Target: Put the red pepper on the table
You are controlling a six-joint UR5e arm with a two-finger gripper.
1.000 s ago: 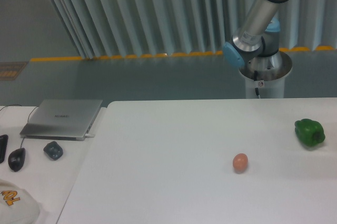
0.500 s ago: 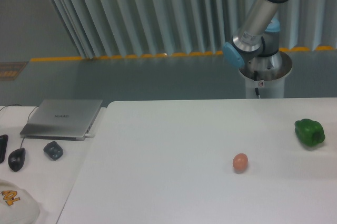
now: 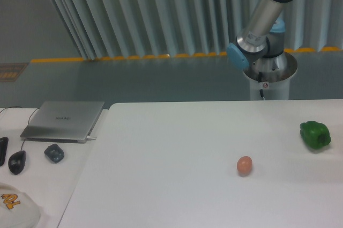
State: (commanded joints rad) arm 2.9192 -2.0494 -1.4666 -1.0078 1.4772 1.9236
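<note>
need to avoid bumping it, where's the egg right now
The egg lies on the white table, right of centre towards the front, with the green pepper farther right and slightly behind it.

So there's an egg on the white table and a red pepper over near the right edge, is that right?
Not quite. The pepper near the right edge of the table is green, not red; the camera view shows no red pepper. The egg is on the table as you said.
</note>
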